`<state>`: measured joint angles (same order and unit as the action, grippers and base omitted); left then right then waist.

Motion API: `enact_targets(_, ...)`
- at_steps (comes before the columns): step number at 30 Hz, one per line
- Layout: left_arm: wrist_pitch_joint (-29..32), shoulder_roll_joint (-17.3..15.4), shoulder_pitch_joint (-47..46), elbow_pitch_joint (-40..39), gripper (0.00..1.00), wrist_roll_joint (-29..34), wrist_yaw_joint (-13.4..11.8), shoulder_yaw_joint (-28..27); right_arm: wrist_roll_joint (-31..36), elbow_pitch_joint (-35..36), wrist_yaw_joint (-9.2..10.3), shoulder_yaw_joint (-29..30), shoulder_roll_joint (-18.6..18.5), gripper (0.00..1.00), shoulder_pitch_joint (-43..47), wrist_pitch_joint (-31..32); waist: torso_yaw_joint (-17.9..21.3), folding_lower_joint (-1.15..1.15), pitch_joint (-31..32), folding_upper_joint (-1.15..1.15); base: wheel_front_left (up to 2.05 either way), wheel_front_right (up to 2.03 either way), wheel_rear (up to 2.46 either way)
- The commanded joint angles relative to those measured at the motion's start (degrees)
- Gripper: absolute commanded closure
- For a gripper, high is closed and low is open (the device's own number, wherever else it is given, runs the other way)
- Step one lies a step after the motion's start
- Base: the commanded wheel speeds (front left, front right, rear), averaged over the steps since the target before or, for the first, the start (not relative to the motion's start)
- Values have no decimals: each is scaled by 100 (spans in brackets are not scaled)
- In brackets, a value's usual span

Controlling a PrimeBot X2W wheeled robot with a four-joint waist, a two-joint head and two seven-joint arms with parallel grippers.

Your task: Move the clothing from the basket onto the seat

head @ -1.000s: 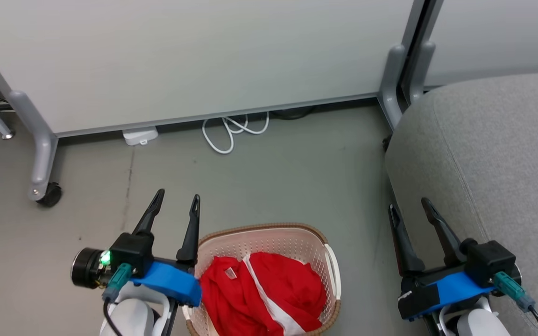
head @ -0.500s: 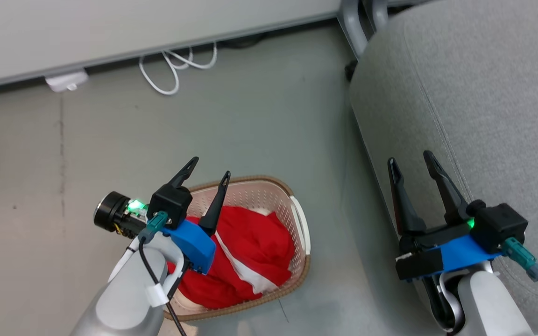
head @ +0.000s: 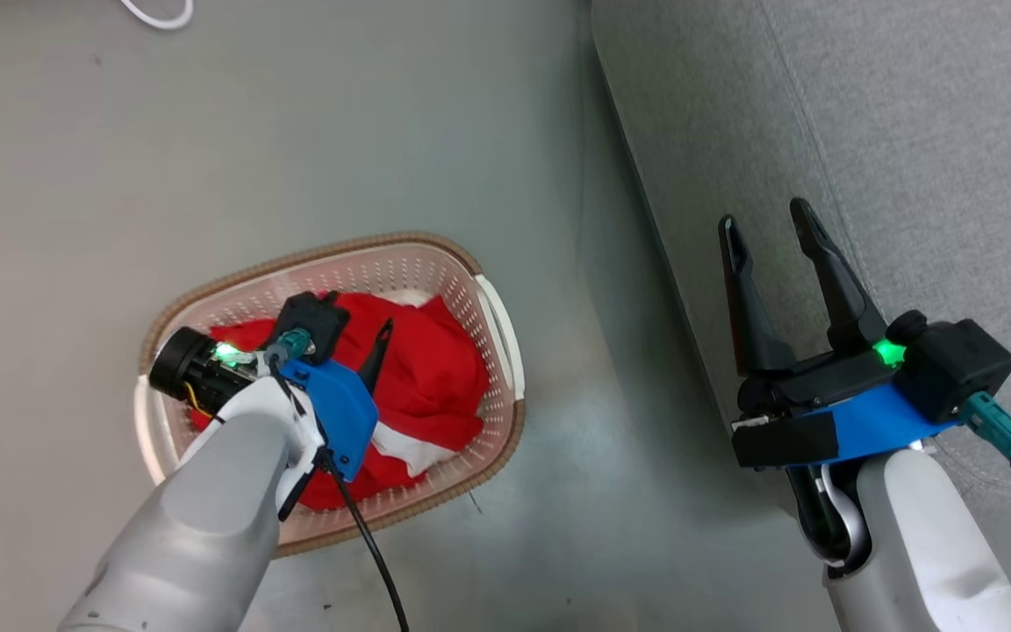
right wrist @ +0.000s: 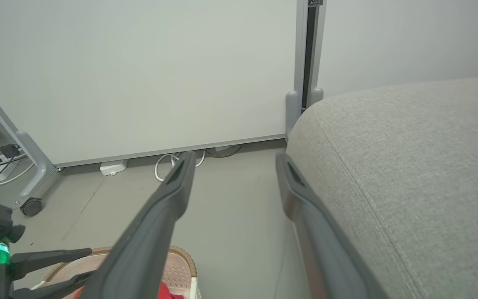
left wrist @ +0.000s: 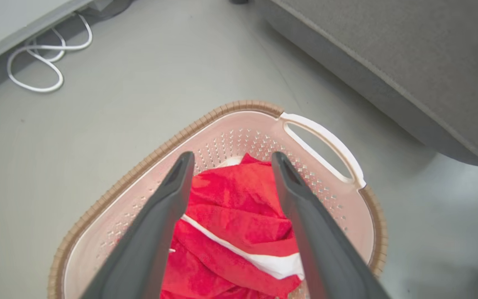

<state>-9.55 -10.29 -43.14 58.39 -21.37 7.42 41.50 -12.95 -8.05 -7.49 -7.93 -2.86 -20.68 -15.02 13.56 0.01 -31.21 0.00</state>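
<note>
The cream basket (head: pixel 383 242) with a brown rim stands on the grey floor, left of the grey seat (head: pixel 909 132). Red clothing (head: pixel 435 373) with a white stripe lies bunched inside it. My left gripper (head: pixel 356 320) hangs over the basket, open, fingers aimed down at the pile. In the left wrist view the gripper (left wrist: pixel 232 155) frames the clothing (left wrist: pixel 239 216) and basket rim (left wrist: pixel 222 110), with nothing between the fingers. My right gripper (head: pixel 764 219) is open and empty over the seat's front edge. In the right wrist view the gripper (right wrist: pixel 235 157) points past the seat (right wrist: pixel 409 166) toward the wall.
A white cable (left wrist: pixel 35 62) lies coiled on the floor beyond the basket. A pale partition panel (right wrist: pixel 139 74) with a castered leg (right wrist: pixel 31 205) stands behind. A strip of bare floor (head: pixel 584 351) separates basket and seat.
The head camera has tilted down. My left arm has swung from beside the basket to over it, fingers tipped toward the clothing. The right gripper has kept its place by the seat.
</note>
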Motion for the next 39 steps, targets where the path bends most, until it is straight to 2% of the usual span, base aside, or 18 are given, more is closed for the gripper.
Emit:
enact_targets(1, 37, -35, -122, 36, 0, -59, 8, 32, -28, 30, 0, -9, -5, 0, -116, -24, 156, -1, -277, 0, 0, 0, 0)
enact_targets(9, 1039, -60, -565, 545, 0, -807, 8, 472, -107, 233, 0, -80, -5, 0, -341, -24, 290, -1, -910, 0, 0, 0, 0)
enact_targets(20, 2256, -85, -944, 996, 0, -1722, 8, 494, -153, 605, 0, -71, -5, 0, -509, -24, 362, -1, -1614, 0, 0, 0, 0)
enact_targets(27, 2454, -117, -1155, 1012, 0, -2182, 9, 368, -198, 783, 0, -115, -5, 0, -542, -24, 437, -1, -2006, 0, 0, 0, 0)
enact_targets(39, 2361, -124, -1526, 1348, 0, -2452, -31, 247, -266, 1068, -1, -155, -5, 0, -543, -25, 571, -1, -2412, 0, 0, 0, 0)
